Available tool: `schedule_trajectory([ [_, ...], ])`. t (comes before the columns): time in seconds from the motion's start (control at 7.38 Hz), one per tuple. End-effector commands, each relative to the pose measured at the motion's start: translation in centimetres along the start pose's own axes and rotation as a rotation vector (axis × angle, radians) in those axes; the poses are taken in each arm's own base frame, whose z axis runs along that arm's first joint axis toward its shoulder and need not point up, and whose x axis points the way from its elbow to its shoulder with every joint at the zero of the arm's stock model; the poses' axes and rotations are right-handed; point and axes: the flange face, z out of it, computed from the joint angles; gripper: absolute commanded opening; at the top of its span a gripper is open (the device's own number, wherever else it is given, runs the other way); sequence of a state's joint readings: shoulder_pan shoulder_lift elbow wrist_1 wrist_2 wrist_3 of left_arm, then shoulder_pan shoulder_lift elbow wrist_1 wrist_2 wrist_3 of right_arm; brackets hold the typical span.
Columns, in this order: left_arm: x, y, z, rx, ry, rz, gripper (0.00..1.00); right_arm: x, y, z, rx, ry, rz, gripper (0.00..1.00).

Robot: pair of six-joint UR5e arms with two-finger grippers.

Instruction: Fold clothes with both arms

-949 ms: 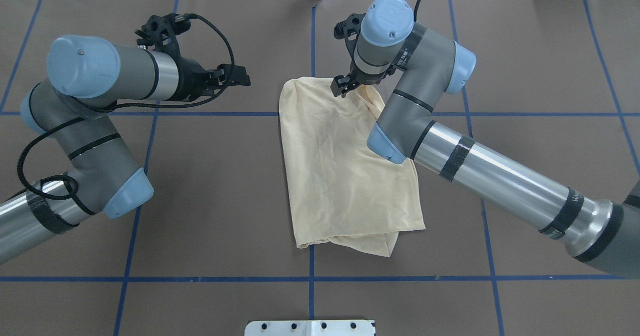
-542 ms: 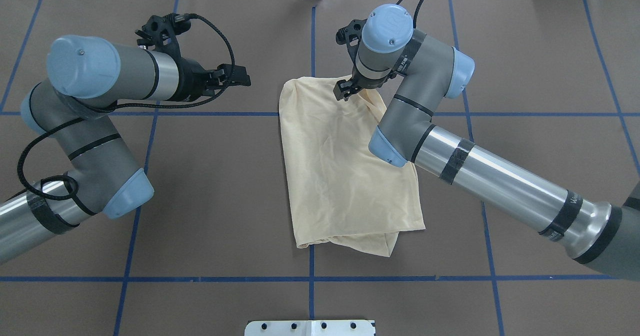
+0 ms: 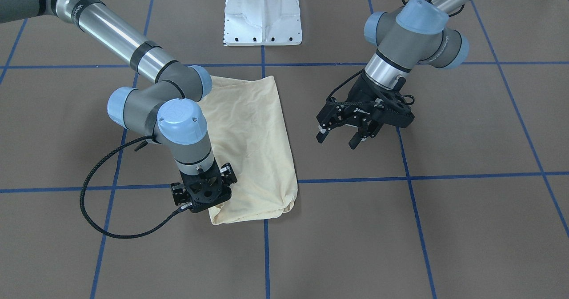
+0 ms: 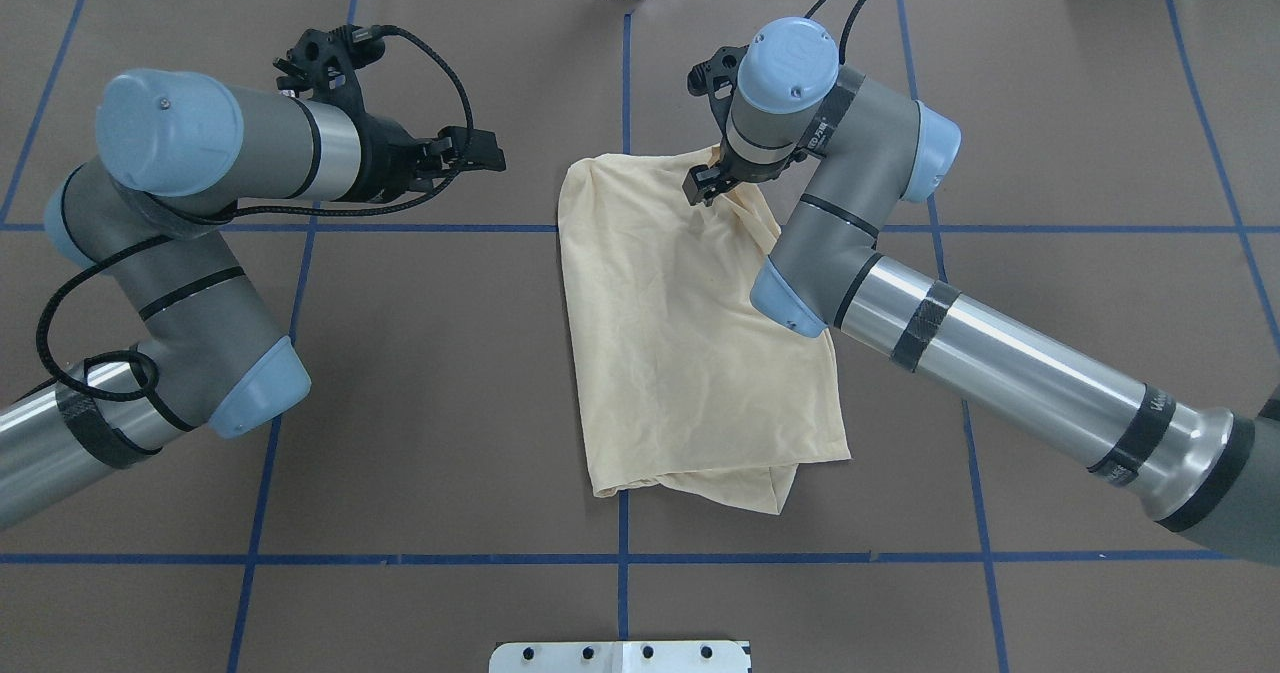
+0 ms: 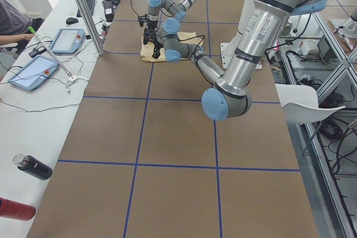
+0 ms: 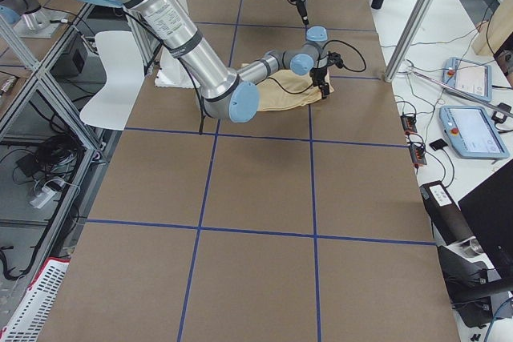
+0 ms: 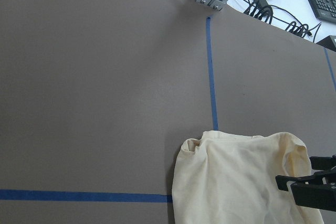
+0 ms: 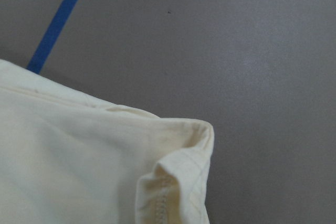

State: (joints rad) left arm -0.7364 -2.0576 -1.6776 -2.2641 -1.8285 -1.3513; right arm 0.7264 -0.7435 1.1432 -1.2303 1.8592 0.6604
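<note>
T-shirt (image 4: 690, 353) lies folded mid table (image 4: 450, 403). It's soft, light and limp, so we'd pinch corners or edges. Right gripper (image 4: 705, 185) is down at its far corner; it's open, not clamped. Left gripper (image 3: 342, 137) is spread, empty, well apart. Right wrist view shows the stitched hem (image 8: 160, 203) that the overhead hides.

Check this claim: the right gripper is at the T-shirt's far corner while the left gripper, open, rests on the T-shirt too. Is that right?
Not quite. The left gripper, open, is not on the T-shirt; it hangs over bare table beside it, as the exterior front-facing view shows. The right gripper is at the far corner.
</note>
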Motion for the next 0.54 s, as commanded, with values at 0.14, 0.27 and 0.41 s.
schedule_trajectory([
  [0.14,0.1,0.0,-0.1,0.001,0.003,-0.001,1.0,2.7,-0.4,0.0,0.004,0.024,-0.005,1.0],
  [0.27,0.6,0.0,-0.8,0.005,0.016,0.001,1.0,3.4,-0.6,0.1,0.005,0.032,0.002,1.0],
  [0.41,0.9,0.0,-1.2,0.005,0.025,0.0,1.0,4.1,-0.5,0.9,-0.001,0.053,0.007,1.0],
])
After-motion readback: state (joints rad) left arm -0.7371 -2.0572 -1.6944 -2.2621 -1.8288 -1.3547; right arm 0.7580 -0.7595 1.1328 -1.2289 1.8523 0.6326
